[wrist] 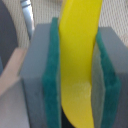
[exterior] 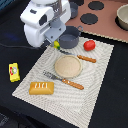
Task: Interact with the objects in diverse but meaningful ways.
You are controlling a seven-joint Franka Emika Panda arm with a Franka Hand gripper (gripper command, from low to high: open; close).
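While clamped lengthwise between pincer (wrist: 77,65) pads, banana (wrist: 80,55) upright

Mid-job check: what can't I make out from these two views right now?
- Banana: the wrist view shows it between the tool's green pads; in the exterior view the arm hides nearly all of it.
- Exactly how high the banana is lifted off the mat: cannot tell.
- Packet print: too small, exterior view.
- Beige bowl: cut by the exterior view's right edge.
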